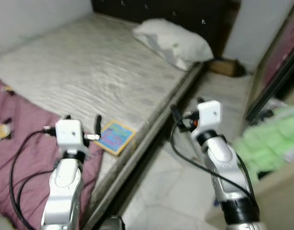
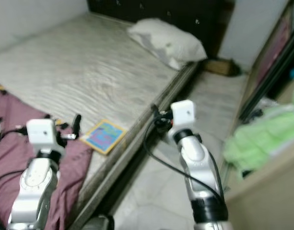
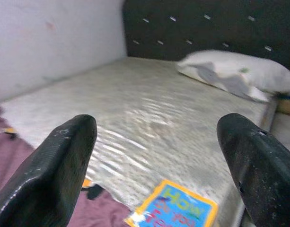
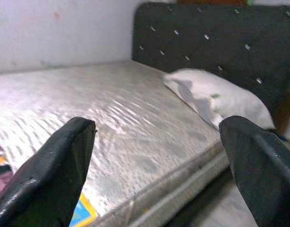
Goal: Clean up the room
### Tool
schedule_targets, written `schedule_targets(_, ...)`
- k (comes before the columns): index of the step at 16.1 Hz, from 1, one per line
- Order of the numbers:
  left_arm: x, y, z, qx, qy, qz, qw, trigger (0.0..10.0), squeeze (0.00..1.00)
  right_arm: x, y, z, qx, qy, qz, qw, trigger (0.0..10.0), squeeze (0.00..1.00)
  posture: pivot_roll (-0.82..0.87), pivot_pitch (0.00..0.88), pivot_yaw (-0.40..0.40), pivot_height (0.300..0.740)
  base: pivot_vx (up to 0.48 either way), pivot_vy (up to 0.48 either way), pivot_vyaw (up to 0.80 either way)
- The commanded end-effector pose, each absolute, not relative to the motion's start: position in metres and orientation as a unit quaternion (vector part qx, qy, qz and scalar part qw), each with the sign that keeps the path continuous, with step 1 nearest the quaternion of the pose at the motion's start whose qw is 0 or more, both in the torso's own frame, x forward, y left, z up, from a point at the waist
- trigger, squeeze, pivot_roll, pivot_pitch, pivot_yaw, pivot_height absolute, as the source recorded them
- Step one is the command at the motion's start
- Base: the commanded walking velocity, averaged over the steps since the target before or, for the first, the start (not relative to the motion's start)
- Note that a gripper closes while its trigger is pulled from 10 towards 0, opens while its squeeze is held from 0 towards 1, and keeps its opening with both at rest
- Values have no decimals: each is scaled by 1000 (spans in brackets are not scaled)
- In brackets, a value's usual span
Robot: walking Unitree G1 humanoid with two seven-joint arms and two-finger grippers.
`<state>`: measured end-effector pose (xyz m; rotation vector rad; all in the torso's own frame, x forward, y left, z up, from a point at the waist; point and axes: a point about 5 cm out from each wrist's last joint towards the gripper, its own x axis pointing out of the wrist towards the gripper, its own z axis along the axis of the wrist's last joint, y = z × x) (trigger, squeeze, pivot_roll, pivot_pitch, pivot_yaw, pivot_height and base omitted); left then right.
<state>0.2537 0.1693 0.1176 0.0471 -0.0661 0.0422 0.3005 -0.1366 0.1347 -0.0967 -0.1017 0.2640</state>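
On the bare mattress [image 1: 89, 67] near its foot-end edge lies a book [image 1: 115, 137] with a yellow border and blue cover, flat, close to the side edge of the bed. Just beside the book, toward the foot of the mattress, a maroon blanket [image 1: 22, 139] is spread in loose folds, with a few small figures printed on it — too blurred to identify. At the far end of the mattress a white pillow [image 1: 173, 42] rests against the dark tufted headboard [image 3: 206, 28].

Above the blanket's edge, just short of the book, the left gripper [image 1: 82, 125] hovers with its two black fingers [image 3: 55, 165] spread wide apart and nothing between them; in the left wrist view the book's corner shows low between the fingers, with the mattress and pillow beyond.

Off the mattress's side edge, over the pale floor [image 1: 161, 191], the right gripper [image 1: 178, 115] is raised, released as well — in the right wrist view its fingers [image 4: 50, 175] stand far apart and hold nothing, pointing across the mattress toward the pillow and headboard.

Across the floor from the mattress, a pile of light green cloth [image 1: 269, 139] sits by a dark-framed cabinet [image 1: 276, 72]. A brown box-like thing [image 1: 226, 66] lies on the floor beside the mattress's pillow corner.
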Motion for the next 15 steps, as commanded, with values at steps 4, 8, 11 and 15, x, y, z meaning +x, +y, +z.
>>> schedule_targets(4,249,170,115,51,-27,24,998,10000,0,297,-145,135,-45,-60,98,992,10000,0,-5,31,13,740,0,0,608)
schedule_targets(8,240,177,105,34,-4,46,998,10000,0,289,-144,124,-42,-46,86,994,10000,0,-14,12,27,740,0,0,628)
schedule_targets(11,238,174,105,21,-1,44,999,10000,0,279,-128,118,-47,-40,124,990,10000,0,-14,32,21,740,0,0,723)
schedule_targets(15,236,171,105,24,2,33,999,10000,0,285,-135,121,-42,-41,103,993,10000,0,-15,42,33,740,0,0,719)
